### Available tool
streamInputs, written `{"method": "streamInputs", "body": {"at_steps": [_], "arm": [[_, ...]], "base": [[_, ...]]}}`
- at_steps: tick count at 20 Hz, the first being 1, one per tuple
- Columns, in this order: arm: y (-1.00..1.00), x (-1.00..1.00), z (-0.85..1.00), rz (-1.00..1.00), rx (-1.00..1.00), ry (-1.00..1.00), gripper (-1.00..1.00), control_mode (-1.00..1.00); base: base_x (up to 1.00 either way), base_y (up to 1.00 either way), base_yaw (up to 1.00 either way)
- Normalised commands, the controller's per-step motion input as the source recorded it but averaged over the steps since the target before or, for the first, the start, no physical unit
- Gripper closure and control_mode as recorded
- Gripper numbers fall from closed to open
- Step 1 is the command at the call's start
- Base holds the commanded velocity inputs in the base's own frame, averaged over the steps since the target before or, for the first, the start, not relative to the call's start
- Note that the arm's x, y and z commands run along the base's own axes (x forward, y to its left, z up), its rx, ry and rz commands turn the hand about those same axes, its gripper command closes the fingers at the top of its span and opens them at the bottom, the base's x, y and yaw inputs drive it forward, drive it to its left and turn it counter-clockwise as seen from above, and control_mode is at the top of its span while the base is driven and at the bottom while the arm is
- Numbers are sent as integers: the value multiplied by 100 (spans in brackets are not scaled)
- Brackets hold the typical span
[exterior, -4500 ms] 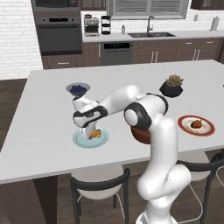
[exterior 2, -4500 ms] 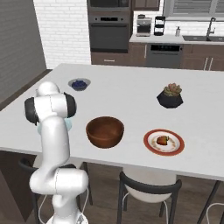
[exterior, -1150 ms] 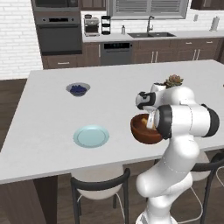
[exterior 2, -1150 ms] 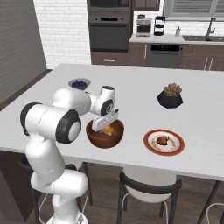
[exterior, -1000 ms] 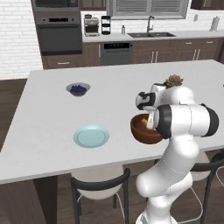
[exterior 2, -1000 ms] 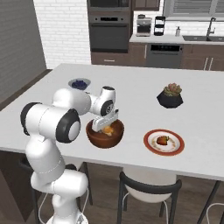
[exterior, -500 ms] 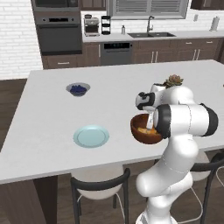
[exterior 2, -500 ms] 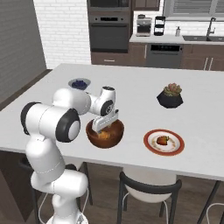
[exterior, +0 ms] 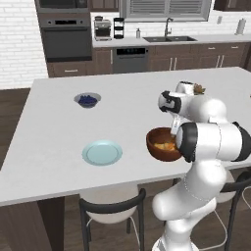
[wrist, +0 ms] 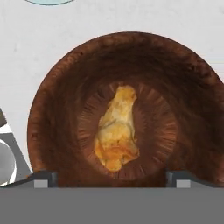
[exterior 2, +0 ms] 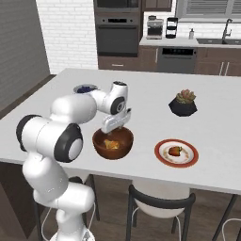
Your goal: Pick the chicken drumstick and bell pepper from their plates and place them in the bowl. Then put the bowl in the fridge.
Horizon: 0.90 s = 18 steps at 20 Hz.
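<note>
Since a second ago the chicken drumstick (wrist: 117,131) has left the gripper (wrist: 109,178) and now lies loose on the floor of the bowl (wrist: 57,118); the jaws, then closed around it, now stand wide apart. In the hand view the golden, lumpy piece rests near the middle of the dark reddish-brown wooden bowl, touching nothing but the wood, while the two dark fingertips (wrist: 43,179) sit far apart at the bottom edge — one at each side of the bowl's inner floor, neither touching the food.

From the right base view, the gripper (exterior 2: 116,123) hangs just above the bowl (exterior 2: 113,145), pointing down into it, and the chicken drumstick (exterior 2: 111,144) shows as an orange-yellow patch inside. The white arm bends over the near edge of the pale counter (exterior 2: 216,117). To the bowl's right, apart from it, sits the white plate (exterior 2: 176,153) with a red-brown rim, and the bell pepper (exterior 2: 175,151) lies on it, small and red. Farther back on that side stands a dark plant pot (exterior 2: 183,104).

From the left base view, the bowl (exterior: 158,145) is partly hidden behind the arm's thick elbow joint, with the orange food visible inside. The light blue plate (exterior: 102,153) lies bare to the bowl's left, well apart — and beyond it, farther back, a small grey bowl of blue berries (exterior: 87,100).
</note>
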Motion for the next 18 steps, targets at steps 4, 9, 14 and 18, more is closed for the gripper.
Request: {"method": "streamInputs", "body": {"at_steps": [4, 9, 14, 18], "arm": [[-89, -79, 88, 0, 0, 0, -100, -100], [-100, -90, 34, 0, 0, 0, -100, -100], [-100, -35, 4, 0, -8, 6, -100, -100], [-98, 0, 0, 0, -15, 3, -100, -100]], "base": [[0, 0, 0], [0, 0, 0], [0, 0, 0], [0, 0, 0]]}}
